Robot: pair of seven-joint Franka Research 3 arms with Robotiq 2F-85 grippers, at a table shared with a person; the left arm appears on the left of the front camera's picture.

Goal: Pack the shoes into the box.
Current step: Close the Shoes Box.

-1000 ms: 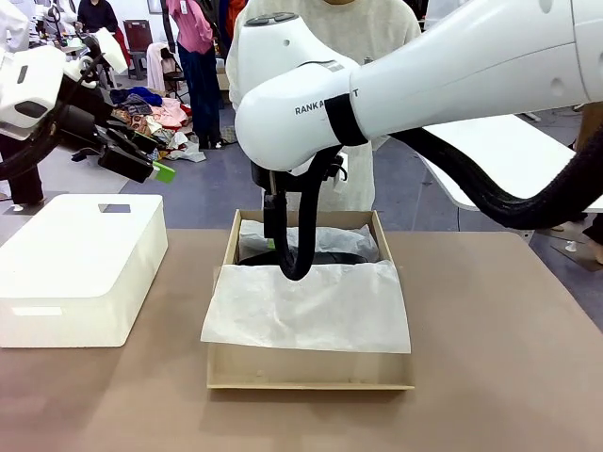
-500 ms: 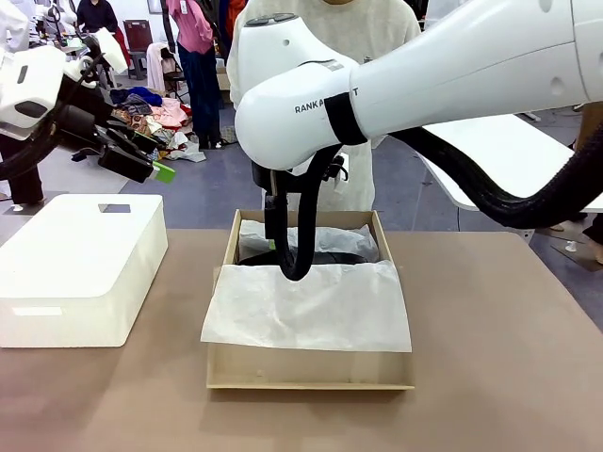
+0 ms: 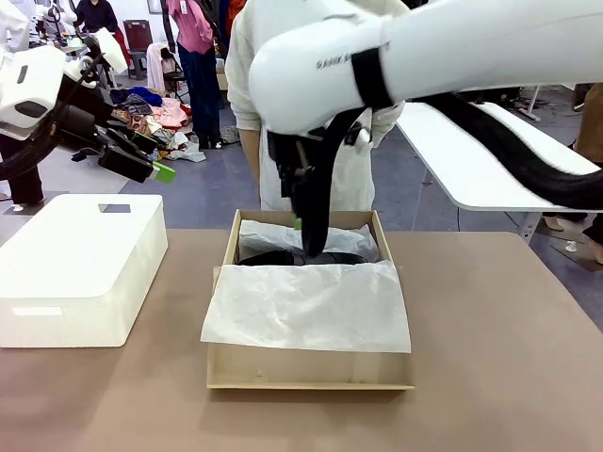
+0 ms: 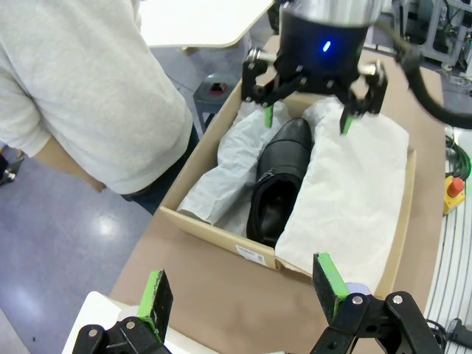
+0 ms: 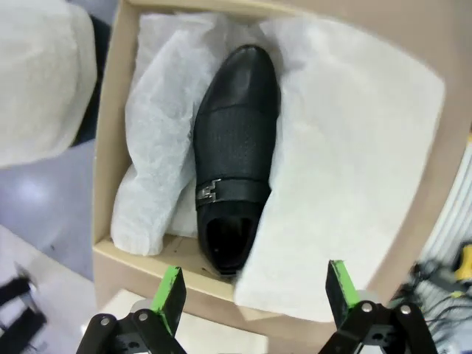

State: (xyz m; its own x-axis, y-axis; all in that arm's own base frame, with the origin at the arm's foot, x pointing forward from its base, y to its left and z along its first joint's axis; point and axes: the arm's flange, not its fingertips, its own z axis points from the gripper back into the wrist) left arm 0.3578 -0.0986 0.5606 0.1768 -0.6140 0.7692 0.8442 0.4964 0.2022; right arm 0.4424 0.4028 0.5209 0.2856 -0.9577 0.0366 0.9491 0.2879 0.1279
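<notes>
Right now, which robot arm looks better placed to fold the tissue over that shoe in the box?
Probably the right. Its open hand hangs directly over the shoe and tissue in the box, while the left hand, also open, sits off to the side by the white block.

Dark lettering runs along the white shell of the right arm (image 3: pixel 443 47) above the bench, too blurred to make out, no letters legible. A small white sticker (image 4: pixel 251 254) w/ fine print sits on the short end wall of the box (image 4: pixel 203 232); print too tiny to read. No other text legible.
</notes>
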